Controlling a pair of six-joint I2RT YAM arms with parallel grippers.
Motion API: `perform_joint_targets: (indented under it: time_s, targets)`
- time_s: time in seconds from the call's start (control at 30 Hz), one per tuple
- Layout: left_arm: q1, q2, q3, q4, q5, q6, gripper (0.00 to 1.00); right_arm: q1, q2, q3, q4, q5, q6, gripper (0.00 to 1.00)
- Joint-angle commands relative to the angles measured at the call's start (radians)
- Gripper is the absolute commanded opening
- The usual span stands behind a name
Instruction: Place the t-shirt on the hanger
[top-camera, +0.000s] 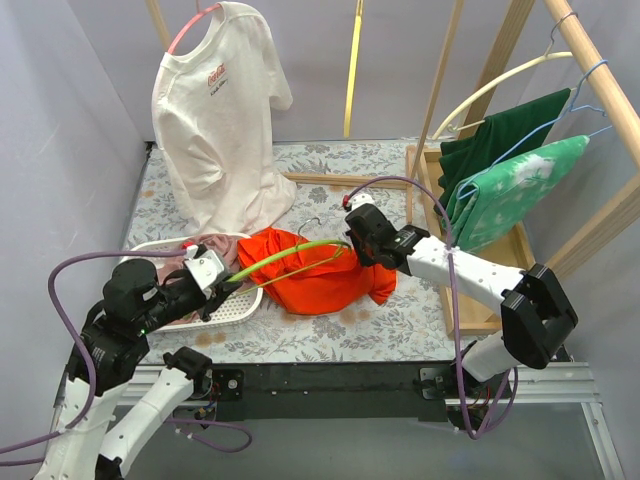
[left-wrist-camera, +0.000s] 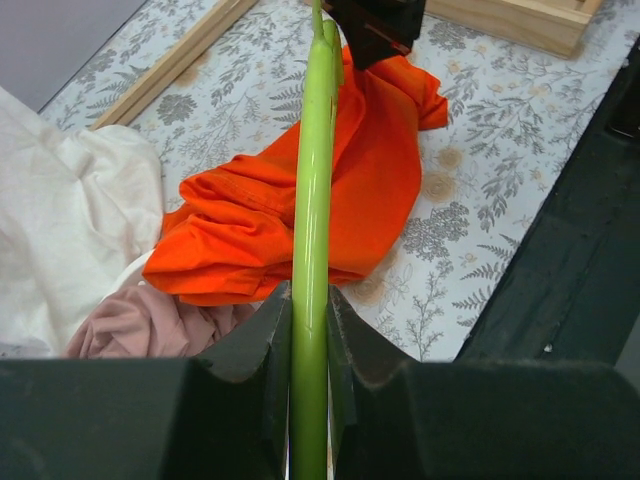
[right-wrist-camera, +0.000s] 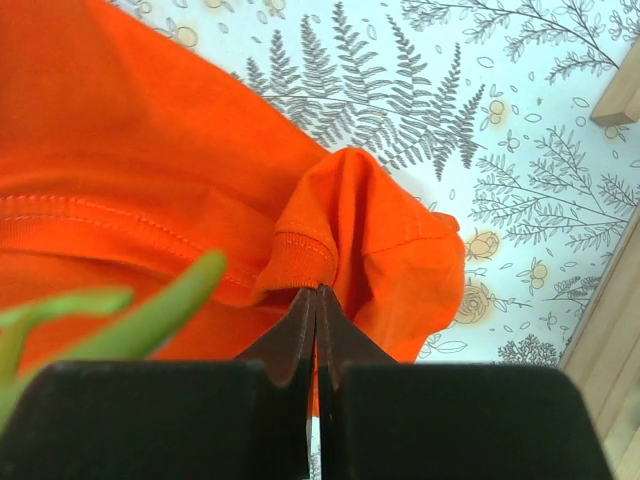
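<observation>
Left claw (left-wrist-camera: 310, 300): shut tight on the green hanger (left-wrist-camera: 312, 180); the thin bar is squeezed between both fingers and sticks out over the shirt.
Right claw (right-wrist-camera: 316, 300): closed all the way; it pinches a fold of the orange t-shirt (right-wrist-camera: 150, 150) near a stitched edge; no gap shows between the fingers.
Shirt spot: the orange t-shirt lies bunched up in the middle of the flowery table (top-camera: 330, 335), just beside the white basket (top-camera: 165, 318); the green hanger reaches across it.
Count: two claws; one orange t-shirt; one green hanger; one white shirt (top-camera: 215, 130) hanging at the back; one white basket with pink cloth (top-camera: 205, 245) in it; two green clothes (top-camera: 505, 190) hanging on the right.
</observation>
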Motion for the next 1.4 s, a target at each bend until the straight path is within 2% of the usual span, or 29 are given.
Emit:
perform_joint_targets:
  time_s: [0.0,0.27,0.53,1.07,1.37]
  targets:
    - [-0.029,0.023,0.061,-0.013,0.070,0.039,0.00,-0.050,-0.031,0.042,0.015,-0.061,0.011,0.01]
    - [-0.039,0.056,0.049,0.013,0.116,0.041,0.00,-0.063,-0.079,0.039,0.015,-0.116,0.033,0.01]
    - [-0.039,0.065,0.024,0.093,0.061,0.031,0.00,-0.063,-0.163,0.009,0.012,-0.187,0.046,0.01]
    - [-0.039,0.076,0.037,0.081,0.027,0.067,0.00,-0.063,-0.197,-0.111,-0.013,-0.171,0.068,0.01]
    - [-0.039,0.077,0.037,0.088,0.086,0.058,0.00,-0.063,-0.192,-0.120,-0.020,-0.159,0.079,0.01]
